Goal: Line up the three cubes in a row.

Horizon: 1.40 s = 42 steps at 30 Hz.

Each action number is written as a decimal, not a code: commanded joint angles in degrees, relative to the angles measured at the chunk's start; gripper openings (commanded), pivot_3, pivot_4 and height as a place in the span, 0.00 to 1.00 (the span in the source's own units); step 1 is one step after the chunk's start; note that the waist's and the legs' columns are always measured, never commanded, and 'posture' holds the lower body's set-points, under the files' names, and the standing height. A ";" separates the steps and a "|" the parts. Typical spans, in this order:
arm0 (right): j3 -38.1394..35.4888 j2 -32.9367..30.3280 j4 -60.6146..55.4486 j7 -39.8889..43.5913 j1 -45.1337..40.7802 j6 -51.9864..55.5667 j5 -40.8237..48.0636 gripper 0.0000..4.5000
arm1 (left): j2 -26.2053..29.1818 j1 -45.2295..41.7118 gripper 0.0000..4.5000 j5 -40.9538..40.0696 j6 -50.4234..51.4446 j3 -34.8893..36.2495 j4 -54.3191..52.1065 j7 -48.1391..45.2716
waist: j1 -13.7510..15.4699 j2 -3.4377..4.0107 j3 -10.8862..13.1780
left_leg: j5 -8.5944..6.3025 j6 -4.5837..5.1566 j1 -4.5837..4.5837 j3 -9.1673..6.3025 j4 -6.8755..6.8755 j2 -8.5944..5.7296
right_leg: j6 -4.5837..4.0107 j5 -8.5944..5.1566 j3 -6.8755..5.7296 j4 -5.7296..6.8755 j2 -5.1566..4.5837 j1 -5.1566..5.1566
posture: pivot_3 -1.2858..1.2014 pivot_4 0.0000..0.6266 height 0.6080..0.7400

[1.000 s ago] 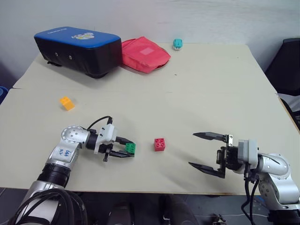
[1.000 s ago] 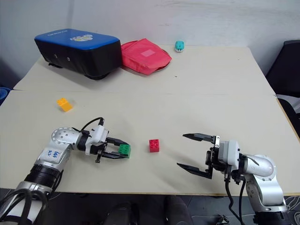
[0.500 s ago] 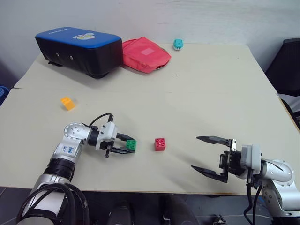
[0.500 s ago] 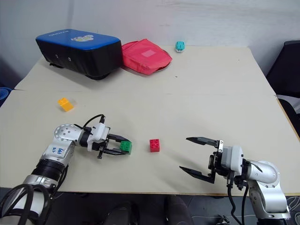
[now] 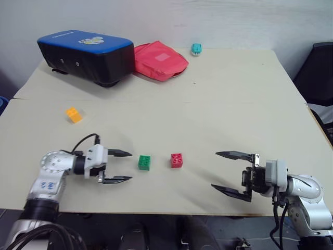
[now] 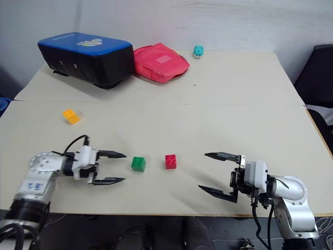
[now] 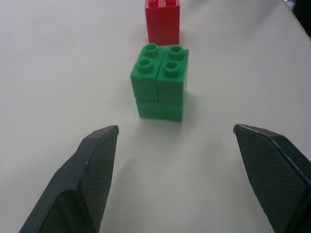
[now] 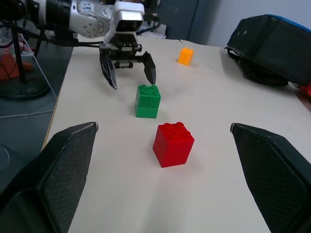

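Three cubes, likely light, rigid, slick plastic; grip their flat sides. Green (image 5: 144, 162) lies just beyond the left gripper's (image 5: 119, 166) spread fingers, released since earlier; red (image 5: 176, 160) just past it; orange (image 5: 74, 114) well apart. Right gripper (image 5: 229, 172) gapes empty.

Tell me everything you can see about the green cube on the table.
The green cube is a small plastic toy building block, apparently two bricks stacked, with four round studs on top. It stands upright on the beige table, near the front edge, free of any grip. The red cube sits just to its right, apart from it. The left gripper is open to its left, fingers pointing at it without touching. Only the table touches it.
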 commanded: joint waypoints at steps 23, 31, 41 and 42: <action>3.59 6.48 -3.97 -13.59 -9.87 6.41 -0.82 1.00 | -19.68 0.14 1.00 -7.09 28.95 30.69 -13.86 69.85 | 0.72 -0.39 -0.18 | -0.07 0.08 0.02 -0.21 -0.03 -0.13 | 0.00 0.02 -0.22 -0.06 -0.14 0.18 | 0.52 0.24 1.00; 5.11 7.86 -4.65 -15.30 -11.45 7.71 -0.73 1.00 | -26.41 -24.36 1.00 3.00 28.86 22.36 1.65 89.86 | 0.31 -0.58 -0.29 | -0.03 0.04 -0.06 -0.12 0.07 -0.17 | 0.10 0.07 -0.23 -0.10 -0.11 0.13 | 0.52 0.24 1.00; 6.53 9.59 -3.38 -16.03 -11.54 6.29 -1.77 1.00 | -26.88 -35.44 1.00 10.57 21.22 18.97 20.26 100.24 | 0.60 -0.61 -0.28 | 0.13 -0.13 -0.05 0.01 0.06 -0.12 | 0.09 0.07 -0.16 -0.01 0.00 -0.01 | 0.52 0.24 1.00; 6.53 9.70 -3.24 -16.03 -11.38 6.07 -1.89 1.00 | -26.85 -35.90 1.00 11.30 20.70 18.76 21.25 101.43 | 0.65 -0.61 -0.28 | 0.12 -0.13 -0.06 0.01 0.06 -0.12 | 0.09 0.07 -0.17 -0.02 -0.01 -0.02 | 0.52 0.24 1.00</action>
